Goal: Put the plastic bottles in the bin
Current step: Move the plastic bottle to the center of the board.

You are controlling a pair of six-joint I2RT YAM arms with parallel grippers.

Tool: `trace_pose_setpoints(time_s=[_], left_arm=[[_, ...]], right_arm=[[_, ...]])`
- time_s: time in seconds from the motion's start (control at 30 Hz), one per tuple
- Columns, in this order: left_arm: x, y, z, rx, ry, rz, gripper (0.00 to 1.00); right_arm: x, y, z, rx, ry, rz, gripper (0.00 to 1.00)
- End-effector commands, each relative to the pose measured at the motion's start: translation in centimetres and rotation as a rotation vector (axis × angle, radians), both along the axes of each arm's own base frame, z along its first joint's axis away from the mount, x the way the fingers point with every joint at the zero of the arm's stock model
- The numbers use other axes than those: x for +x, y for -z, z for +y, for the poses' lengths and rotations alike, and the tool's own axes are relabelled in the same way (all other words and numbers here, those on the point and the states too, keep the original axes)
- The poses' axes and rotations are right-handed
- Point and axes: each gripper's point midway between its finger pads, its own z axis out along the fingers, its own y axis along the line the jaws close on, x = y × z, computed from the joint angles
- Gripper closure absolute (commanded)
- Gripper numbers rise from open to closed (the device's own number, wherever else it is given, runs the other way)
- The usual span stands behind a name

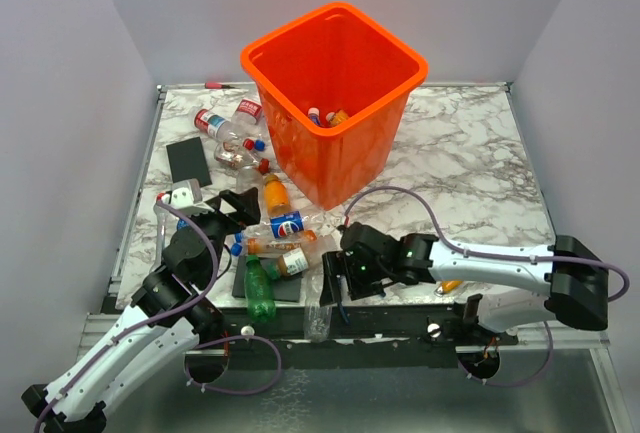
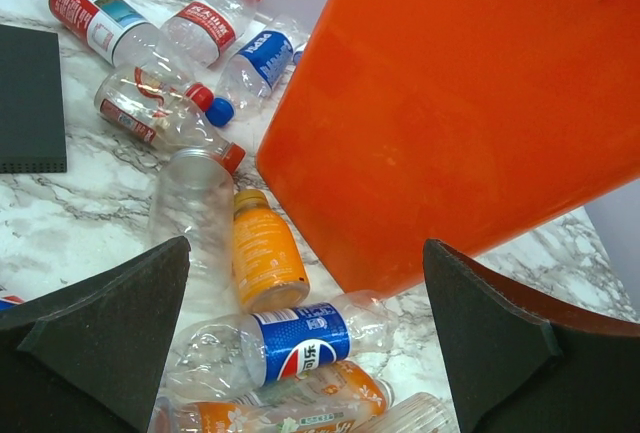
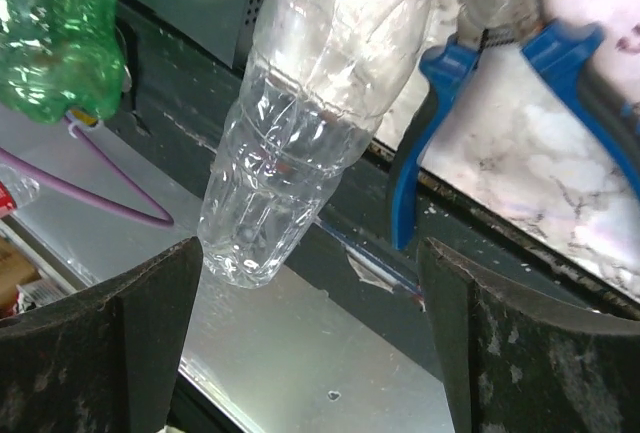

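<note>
A: The right pincer hangs released over the clear bottle, which overhangs the six-o'clock edge of the counter.

B: It should straddle the body, missing the blue pliers at three. The left pincer, also released, hovers; the bin stands at twelve.

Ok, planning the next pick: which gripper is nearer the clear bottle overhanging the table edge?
Right. Right gripper beside the clear bottle, facing it; left gripper farther away, facing the bin.
</note>
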Motion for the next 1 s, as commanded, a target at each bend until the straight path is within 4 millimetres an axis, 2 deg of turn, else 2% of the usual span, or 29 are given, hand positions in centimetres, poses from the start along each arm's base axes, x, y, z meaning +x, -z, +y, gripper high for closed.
trace_pose_setpoints(time_s=[0.0,0.1,0.27,0.47,0.8,0.97], left_arm=[[-0.1,0.2,-0.3,-0.023,0.015,-0.003,0.01],[-0.2,0.2,-0.4,-0.021,0.024,0.0,0.01],[-0.2,0.1,-0.4,-0.025,0.028,-0.005,0.01],[-0.3,0.0,-0.5,-0.031,0.032,-0.007,0.01],[-0.4,-0.2,-0.5,-0.038,0.037,-0.015,0.01],[-0.4,-0.2,-0.5,-0.039,0.038,-0.014,0.01]], right_arm=[[-1.1,0.6,0.8,-0.057,0.003,0.042,0.08],[-1.3,0.8,2.0,-0.059,-0.01,0.054,0.08],[-1.3,2.2,2.7,-0.081,-0.014,0.075,0.08],[-1.4,2.7,4.0,-0.075,-0.044,0.091,0.12],[-1.7,3.6,5.6,-0.079,-0.098,0.107,0.27],[-1.5,3.8,5.9,-0.083,-0.104,0.098,0.39]])
